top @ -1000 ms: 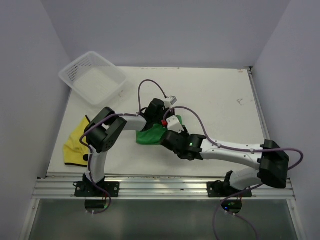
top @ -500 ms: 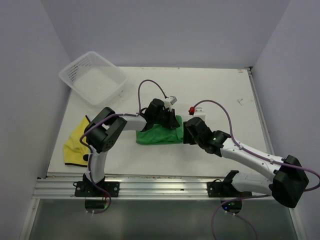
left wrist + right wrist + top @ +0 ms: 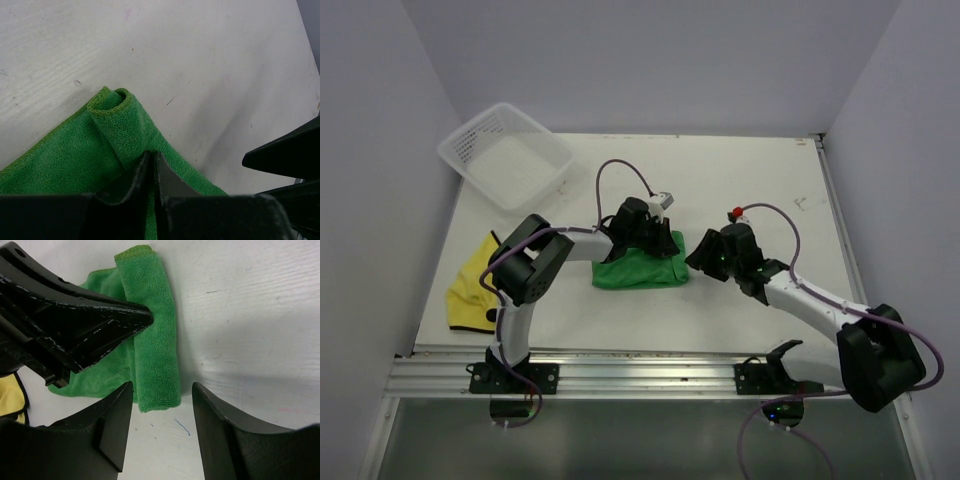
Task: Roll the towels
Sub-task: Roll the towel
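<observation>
One rolled edge of the green towel point(image 3: 115, 131) sits pinched in the left claw point(image 3: 151, 167); the right claw point(image 3: 162, 386) gapes wide nearby.

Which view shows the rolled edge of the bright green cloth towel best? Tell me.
Right wrist: nearly the full length of the green towel's roll shows. Left wrist shows only its curled end. Top external shows the towel small, partly under the left gripper.

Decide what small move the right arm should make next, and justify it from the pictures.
Probably ease the right gripper in and close on the end of the roll in the green towel: its jaws stand open, lined up with that end, not touching it, while the left gripper is shut on the rolled edge.
</observation>
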Tool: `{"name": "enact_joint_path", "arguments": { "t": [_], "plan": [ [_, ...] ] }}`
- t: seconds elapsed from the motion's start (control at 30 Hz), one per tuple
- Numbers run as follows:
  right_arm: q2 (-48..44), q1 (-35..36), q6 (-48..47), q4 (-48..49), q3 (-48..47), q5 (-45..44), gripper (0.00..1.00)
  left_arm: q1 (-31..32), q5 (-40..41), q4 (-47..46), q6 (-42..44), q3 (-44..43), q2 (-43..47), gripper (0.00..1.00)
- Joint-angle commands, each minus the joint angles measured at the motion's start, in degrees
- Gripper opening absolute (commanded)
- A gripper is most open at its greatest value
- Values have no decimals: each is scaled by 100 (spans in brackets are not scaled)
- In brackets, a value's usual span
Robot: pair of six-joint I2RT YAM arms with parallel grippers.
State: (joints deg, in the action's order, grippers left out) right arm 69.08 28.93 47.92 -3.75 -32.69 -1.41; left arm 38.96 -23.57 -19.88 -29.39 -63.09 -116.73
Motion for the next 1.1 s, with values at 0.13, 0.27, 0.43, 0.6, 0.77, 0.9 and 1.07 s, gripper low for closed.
{"name": "enact_joint_path", "arguments": {
  "t": [0.13, 0.27, 0.43, 0.6, 0.77, 0.9, 1.07],
  "plan": [
    [448, -54, 437, 963, 219, 721, 56, -55, 292, 327, 126, 139, -8, 12],
    [642, -45, 350, 946, 271, 651, 56, -64, 292, 353, 152, 130, 10, 12],
    [1028, -45, 305, 1306, 438, 791, 56, -64, 327, 388, 170, 148, 27, 12],
    [1161, -54, 323, 1579, 561, 932, 55, -73, 388, 423, 196, 148, 53, 12],
    [1169, -54, 323, 1711, 658, 1020, 51, -64, 389, 432, 179, 130, 27, 12],
    [1178, -45, 288, 1834, 816, 1178, 43, -64, 459, 476, 153, 104, 27, 11],
    [968, -45, 86, 1720, 1018, 1073, 23, -81, 582, 669, 161, -10, -17, 11]
  ]
}}
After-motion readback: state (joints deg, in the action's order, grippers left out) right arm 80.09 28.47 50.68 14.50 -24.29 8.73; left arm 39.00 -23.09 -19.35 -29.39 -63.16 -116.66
